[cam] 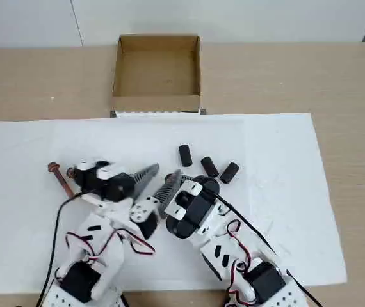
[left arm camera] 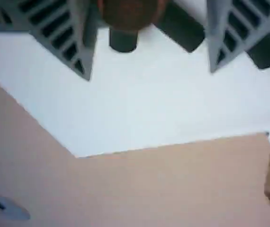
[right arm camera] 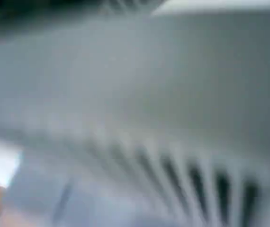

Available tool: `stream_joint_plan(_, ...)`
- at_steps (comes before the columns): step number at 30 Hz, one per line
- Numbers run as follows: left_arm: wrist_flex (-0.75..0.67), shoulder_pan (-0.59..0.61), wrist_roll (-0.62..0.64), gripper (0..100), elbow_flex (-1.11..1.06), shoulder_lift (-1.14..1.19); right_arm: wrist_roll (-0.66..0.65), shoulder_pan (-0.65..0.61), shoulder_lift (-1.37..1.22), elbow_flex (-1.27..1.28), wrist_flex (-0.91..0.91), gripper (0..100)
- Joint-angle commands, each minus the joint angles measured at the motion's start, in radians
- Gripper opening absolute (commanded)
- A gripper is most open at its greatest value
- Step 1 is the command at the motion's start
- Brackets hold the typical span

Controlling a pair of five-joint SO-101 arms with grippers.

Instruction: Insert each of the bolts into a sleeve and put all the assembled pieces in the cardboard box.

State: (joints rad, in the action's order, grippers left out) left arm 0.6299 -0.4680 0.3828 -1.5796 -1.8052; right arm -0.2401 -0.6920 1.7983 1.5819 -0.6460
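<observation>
The left gripper (left arm camera: 149,71) has its jaws spread wide above the white sheet (cam: 285,192). A blurred brown piece (left arm camera: 130,12), probably a bolt, sits between them, and the three black sleeves (cam: 209,166) lie just beyond. The step looks like letting go of that bolt, now set in a sleeve that the other arm holds. It should go best if the jaws stay open and draw clear of the head, leaving the bolt in the sleeve, while the other arm keeps hold of the sleeve. A second bolt (cam: 59,178) lies close by, just to the left of the left gripper, and the cardboard box (cam: 157,102) stands past the sheet's far edge. Whether either finger touches the brown piece cannot be told. The right gripper (cam: 170,185) crowds against the left, and its jaws can hardly be seen.
</observation>
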Motion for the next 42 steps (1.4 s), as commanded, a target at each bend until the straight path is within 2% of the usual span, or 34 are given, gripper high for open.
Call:
stream_joint_plan(1, 0.002, 0.012, -0.006, 15, 0.073, -0.012, -0.008, -0.005, 0.015, -0.046, 0.030, 0.3)
stream_joint_plan(4, 0.002, 0.043, -0.017, 7, 0.090, -0.012, -0.008, 0.015, 0.015, -0.049, 0.024, 0.3)
stream_joint_plan(6, 0.000, 0.072, -0.078, 0, 0.091, -0.012, -0.008, 0.067, 0.015, -0.051, 0.024, 0.3)
stream_joint_plan(11, 0.000, 0.195, -0.190, 0, 0.085, -0.012, 0.060, 0.219, 0.015, -0.052, 0.016, 0.3)
stream_joint_plan(16, 0.009, 0.321, -0.255, 1, 0.045, -0.012, 0.083, 0.329, 0.015, -0.021, -0.137, 0.3)
stream_joint_plan(21, 0.216, 0.400, -0.264, 1, 0.004, -0.012, 0.126, 0.421, 0.015, -0.025, -0.249, 0.3)
stream_joint_plan(25, 0.311, 0.402, -0.264, 1, -0.031, -0.012, 0.212, 0.427, 0.008, -0.075, -0.291, 0.3)
stream_joint_plan(34, 0.315, 0.402, -0.265, 1, -0.084, -0.012, 0.235, 0.427, -0.024, -0.206, -0.328, 0.3)
stream_joint_plan(42, 0.315, 0.402, -0.265, 1, -0.084, -0.012, 0.255, 0.427, -0.430, -0.494, -0.248, 0.3)
